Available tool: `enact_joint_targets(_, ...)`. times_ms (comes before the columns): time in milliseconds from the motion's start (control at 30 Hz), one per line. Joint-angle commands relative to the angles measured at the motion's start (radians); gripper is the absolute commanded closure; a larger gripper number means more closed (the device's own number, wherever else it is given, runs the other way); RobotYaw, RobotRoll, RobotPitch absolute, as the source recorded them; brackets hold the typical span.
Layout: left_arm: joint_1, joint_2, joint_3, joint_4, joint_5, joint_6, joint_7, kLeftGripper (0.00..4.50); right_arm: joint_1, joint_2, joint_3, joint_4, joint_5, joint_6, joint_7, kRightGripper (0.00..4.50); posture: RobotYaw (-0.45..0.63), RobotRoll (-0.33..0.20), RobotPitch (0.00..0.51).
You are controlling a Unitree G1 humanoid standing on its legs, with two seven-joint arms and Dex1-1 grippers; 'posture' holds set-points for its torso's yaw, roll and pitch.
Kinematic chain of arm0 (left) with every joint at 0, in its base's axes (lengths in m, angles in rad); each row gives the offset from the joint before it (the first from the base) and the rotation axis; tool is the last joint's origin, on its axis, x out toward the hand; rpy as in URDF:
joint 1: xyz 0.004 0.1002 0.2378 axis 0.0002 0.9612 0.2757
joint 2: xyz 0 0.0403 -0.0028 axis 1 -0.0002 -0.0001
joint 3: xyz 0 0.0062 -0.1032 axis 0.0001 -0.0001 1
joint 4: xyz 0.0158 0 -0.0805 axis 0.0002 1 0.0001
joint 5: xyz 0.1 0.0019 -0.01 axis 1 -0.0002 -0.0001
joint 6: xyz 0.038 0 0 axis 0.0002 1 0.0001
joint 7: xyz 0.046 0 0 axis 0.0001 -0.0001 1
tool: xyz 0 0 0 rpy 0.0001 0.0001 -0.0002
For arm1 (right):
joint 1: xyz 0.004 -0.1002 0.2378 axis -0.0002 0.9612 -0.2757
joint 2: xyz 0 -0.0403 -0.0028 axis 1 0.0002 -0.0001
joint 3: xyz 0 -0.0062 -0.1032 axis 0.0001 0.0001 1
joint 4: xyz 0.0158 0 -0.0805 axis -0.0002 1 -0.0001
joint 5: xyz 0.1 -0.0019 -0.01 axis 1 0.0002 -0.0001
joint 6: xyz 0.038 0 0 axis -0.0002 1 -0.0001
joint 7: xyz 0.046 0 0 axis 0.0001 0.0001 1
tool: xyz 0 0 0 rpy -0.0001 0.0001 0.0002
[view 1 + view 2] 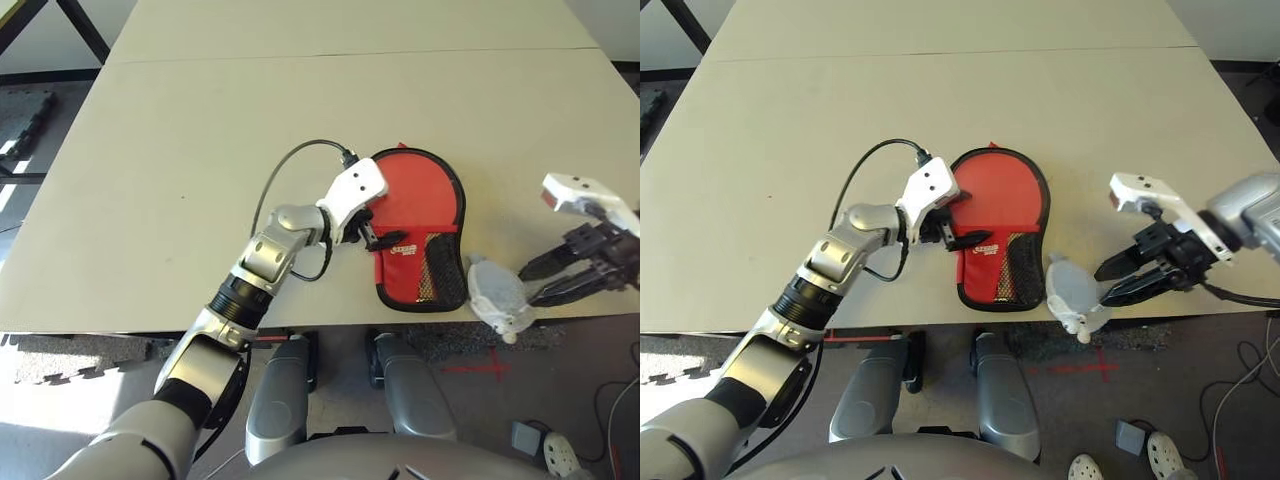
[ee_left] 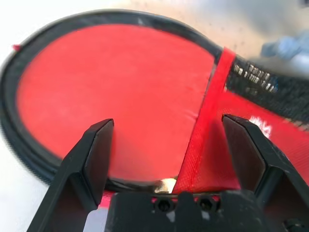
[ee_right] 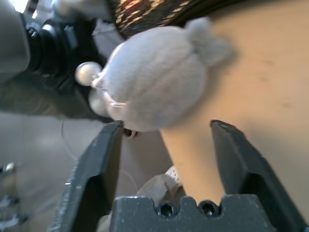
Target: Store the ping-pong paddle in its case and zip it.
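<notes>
Near the front edge of the pale table [image 1: 150,200] lies the case [image 1: 415,215], a paddle-shaped red pouch trimmed in black piping, its round end pointing away from the robot and its narrow end toward the edge. A black mesh pocket [image 1: 440,265] covers the lower right part, with a small white logo [image 1: 403,248] beside it. The case lies flat and looks closed; whether the paddle is inside I cannot tell.

The left hand [image 1: 372,237] sits at the case's left side, low over the red fabric, its two black fingers [image 2: 94,159] spread wide with nothing between them. In the left wrist view the red panel and a raised red seam lie between the fingers.

Just right of the case, at the table's very edge, is a small grey-and-white plush toy. The right hand [image 1: 1118,280] hangs beside it, fingers [image 3: 96,169] parted wide and aimed at the toy, gripping nothing.
</notes>
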Motion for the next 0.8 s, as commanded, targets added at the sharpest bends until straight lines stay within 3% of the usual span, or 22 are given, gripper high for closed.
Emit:
enact_joint_targets(33,-0.019,0.011,0.111,-0.085,-0.091,0.084,0.033,0.0,-0.057,0.094,-0.08,0.162,-0.044,0.013,0.003,0.02,-0.04,0.0,0.228)
enact_joint_targets(200,-0.051,0.029,0.317,-0.066,-0.141,0.072,0.176,0.0,-0.136,0.344,-0.367,0.429,-0.049,-0.053,-0.219,0.02,-0.01,0.0,0.227)
enact_joint_targets(400,-0.049,0.067,0.497,0.063,-0.081,-0.083,0.409,0.0,-0.163,0.524,-0.641,0.591,-0.095,-0.259,-0.592,0.02,0.04,0.0,0.222)
enact_joint_targets(633,-0.003,0.096,0.658,0.263,-0.01,-0.403,0.672,0.0,-0.145,0.629,-0.818,0.787,-0.194,-0.539,-1.039,0.02,0.07,0.0,0.215)
enact_joint_targets(800,0.026,0.117,0.689,0.366,0.006,-0.566,0.741,0.0,-0.124,0.646,-0.878,0.873,-0.245,-0.648,-1.194,0.02,0.08,0.0,0.215)
